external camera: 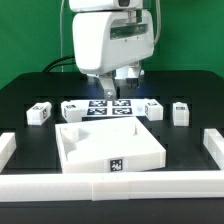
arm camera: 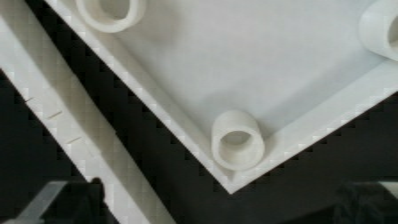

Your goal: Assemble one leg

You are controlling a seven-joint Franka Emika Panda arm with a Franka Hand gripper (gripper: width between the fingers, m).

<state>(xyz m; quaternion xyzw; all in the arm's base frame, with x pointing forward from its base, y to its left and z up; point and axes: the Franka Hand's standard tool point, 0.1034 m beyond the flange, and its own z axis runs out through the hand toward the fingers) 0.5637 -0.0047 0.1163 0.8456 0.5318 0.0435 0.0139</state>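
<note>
Four small white legs with black-and-white markers lie in a row behind the panel: one at the exterior view's left, one and one beside the marker board, and one at the right. My gripper hangs over the large white panel, in front of the marker board, and holds nothing. In the wrist view my gripper is open over the panel's corner, near a round corner recess. Its dark fingertips show at the picture's edge. No leg shows there.
The marker board lies flat between the two inner legs. A low white wall frames the black table at the left, right and front. In the wrist view a long white strip runs beside the panel.
</note>
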